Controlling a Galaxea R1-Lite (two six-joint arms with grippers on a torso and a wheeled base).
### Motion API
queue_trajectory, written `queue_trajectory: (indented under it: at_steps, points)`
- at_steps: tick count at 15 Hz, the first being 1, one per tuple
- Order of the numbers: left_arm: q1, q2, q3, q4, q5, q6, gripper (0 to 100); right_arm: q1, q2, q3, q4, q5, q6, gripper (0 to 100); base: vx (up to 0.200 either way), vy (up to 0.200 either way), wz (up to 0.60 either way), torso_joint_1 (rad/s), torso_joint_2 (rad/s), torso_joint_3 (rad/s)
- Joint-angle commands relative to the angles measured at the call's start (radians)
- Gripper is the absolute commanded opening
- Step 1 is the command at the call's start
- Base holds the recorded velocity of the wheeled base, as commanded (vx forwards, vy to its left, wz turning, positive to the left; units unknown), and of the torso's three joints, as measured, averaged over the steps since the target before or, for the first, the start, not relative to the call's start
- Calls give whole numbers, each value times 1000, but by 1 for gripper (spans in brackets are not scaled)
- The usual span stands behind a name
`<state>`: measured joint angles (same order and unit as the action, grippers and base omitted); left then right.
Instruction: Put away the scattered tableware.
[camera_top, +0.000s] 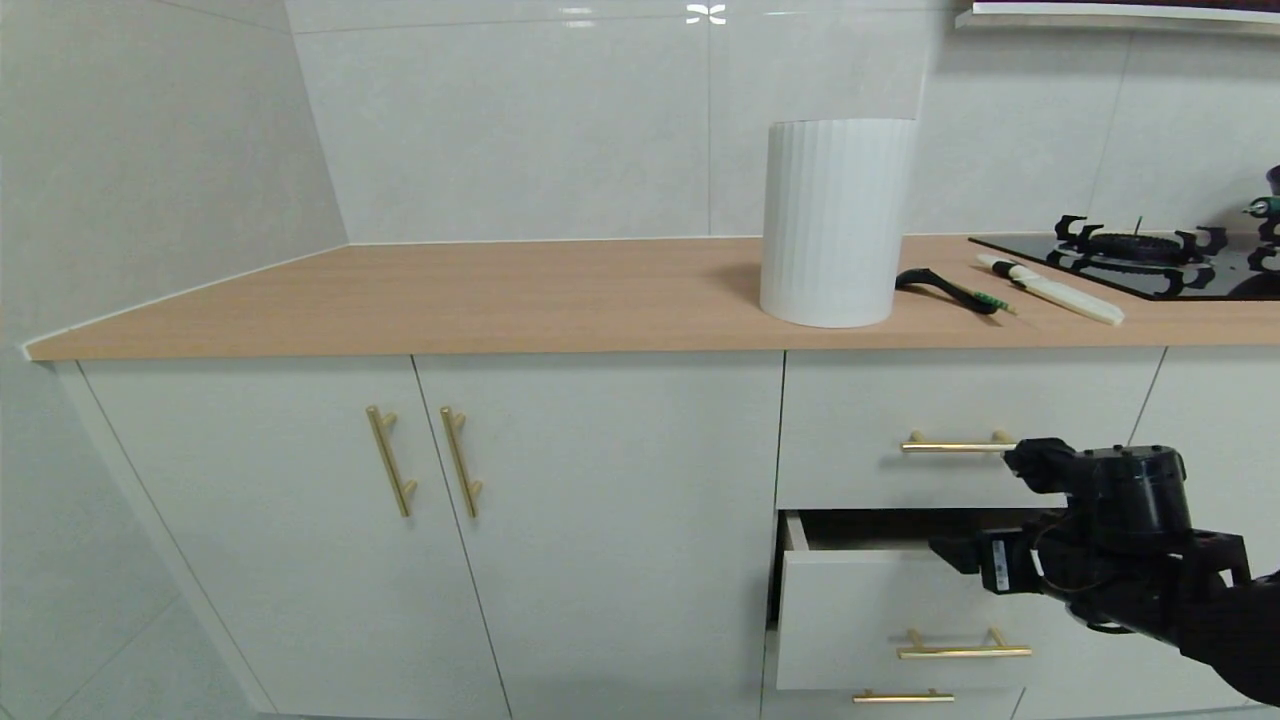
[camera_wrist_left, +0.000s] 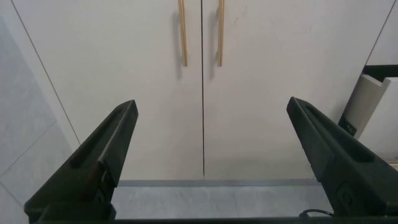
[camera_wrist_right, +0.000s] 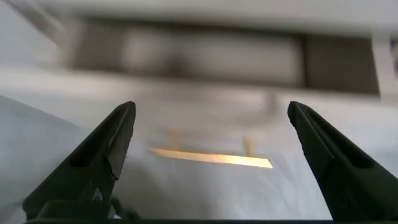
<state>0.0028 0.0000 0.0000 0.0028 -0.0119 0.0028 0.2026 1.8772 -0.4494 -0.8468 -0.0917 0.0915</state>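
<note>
A black-handled utensil and a white utensil are seen lying above the pulled-out drawer. The right gripper is held before it and the left gripper off to its left, fingers spread wide on both.

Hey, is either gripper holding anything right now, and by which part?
Nothing is held. The left gripper and the right gripper are both open and empty.

Kitchen corner: glossy pale wall tiles carrying a ceiling-light reflection, above a wooden countertop. White cabinet doors bear vertical brass handles. The lower drawer stands partly open beneath a closed upper drawer. Grey floor.
</note>
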Motion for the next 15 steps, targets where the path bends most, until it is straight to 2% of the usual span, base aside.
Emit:
queue_trajectory:
  at_steps: [1, 4, 6, 8, 15]
  points:
    - [0, 0, 0, 0, 0, 0, 100, 9, -1, -43, -5, -5, 33, 100, 0, 0, 0, 0, 0, 0]
    - [0, 0, 0, 0, 0, 0, 100, 8, 123, -77, -55, -28, 37, 100, 0, 0, 0, 0, 0, 0]
    - [0, 0, 0, 0, 0, 0, 100, 5, 249, -83, -189, -72, 33, 100, 0, 0, 0, 0, 0, 0]
    - [2, 0, 0, 0, 0, 0, 100, 0, 309, -89, -241, -91, 33, 100, 0, 0, 0, 0, 0, 0]
    - [0, 0, 0, 0, 0, 0, 100, -18, 329, -94, -238, -91, 33, 100, 0, 0, 0, 0, 0, 0]
